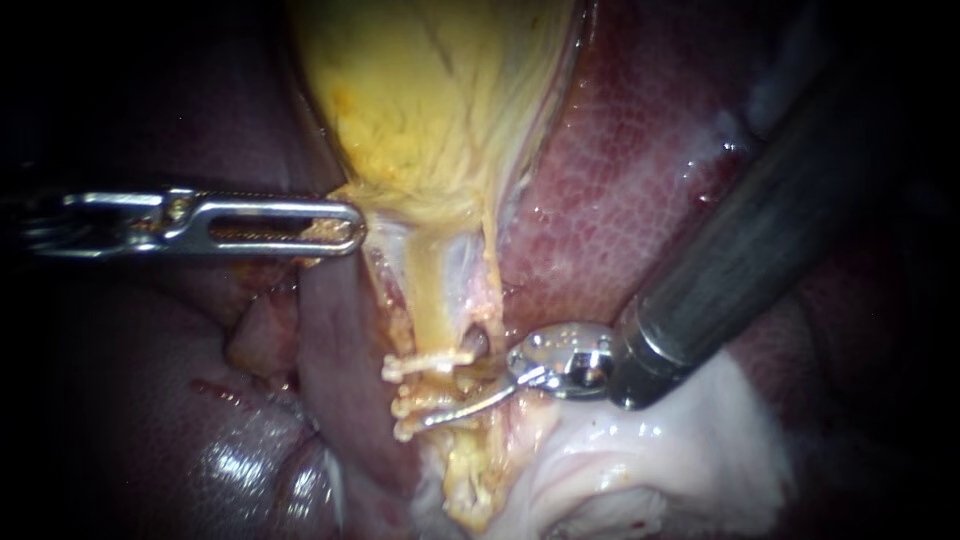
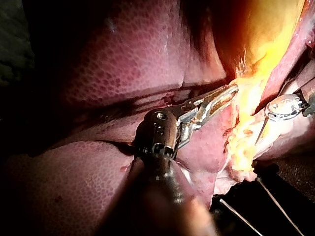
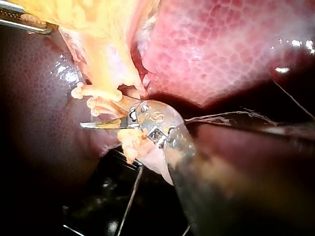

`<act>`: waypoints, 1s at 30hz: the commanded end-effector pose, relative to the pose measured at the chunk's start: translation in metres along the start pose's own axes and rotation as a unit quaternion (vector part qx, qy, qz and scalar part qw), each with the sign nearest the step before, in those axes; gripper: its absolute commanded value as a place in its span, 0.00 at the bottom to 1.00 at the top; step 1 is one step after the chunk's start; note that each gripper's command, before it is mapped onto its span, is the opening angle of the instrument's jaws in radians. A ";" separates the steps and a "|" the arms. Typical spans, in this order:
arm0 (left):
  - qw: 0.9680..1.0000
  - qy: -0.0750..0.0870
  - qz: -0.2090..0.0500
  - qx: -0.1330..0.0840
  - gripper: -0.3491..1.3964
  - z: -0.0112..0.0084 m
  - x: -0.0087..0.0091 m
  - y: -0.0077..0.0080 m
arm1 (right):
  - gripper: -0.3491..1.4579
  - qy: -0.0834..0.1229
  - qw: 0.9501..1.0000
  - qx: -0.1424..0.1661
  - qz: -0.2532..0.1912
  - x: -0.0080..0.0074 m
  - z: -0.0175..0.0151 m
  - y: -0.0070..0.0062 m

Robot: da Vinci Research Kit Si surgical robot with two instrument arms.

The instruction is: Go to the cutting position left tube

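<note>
The yellow gallbladder (image 1: 430, 90) narrows into a pale tube (image 1: 435, 305) that carries three whitish clips (image 1: 428, 362). My left instrument (image 1: 352, 225) comes in from the left, its slotted jaws shut on the gallbladder's edge at the neck; the left wrist view shows the same grip (image 2: 230, 92). My right instrument (image 1: 430, 412) reaches in from the upper right. One thin blade lies across the tube among the lower clips (image 3: 96, 105). The other blade is mostly hidden behind the tissue, so the tube sits between the open jaws (image 3: 91, 124).
Red liver (image 1: 620, 180) lies right of the gallbladder, under the right shaft (image 1: 760, 230). Darker liver (image 1: 150, 420) fills the lower left. A pale white flap of tissue (image 1: 650, 460) sits below the right instrument's wrist. Thin wires (image 3: 130, 201) cross the dark gap beneath.
</note>
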State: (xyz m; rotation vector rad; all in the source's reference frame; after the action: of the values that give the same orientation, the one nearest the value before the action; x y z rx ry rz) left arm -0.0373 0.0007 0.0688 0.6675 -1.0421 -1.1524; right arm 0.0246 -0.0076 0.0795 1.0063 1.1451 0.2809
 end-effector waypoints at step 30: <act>1.000 -0.003 0.000 -0.005 0.00 0.0016 0.0002 -0.0002 | 0.98 0.009 1.000 0.009 0.005 0.0009 0.0028 0.0014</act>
State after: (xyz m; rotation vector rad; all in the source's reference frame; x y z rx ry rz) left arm -0.0389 0.0007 0.0693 0.6554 -1.0415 -1.1608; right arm 0.0278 -0.0077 0.0802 1.0238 1.1630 0.2886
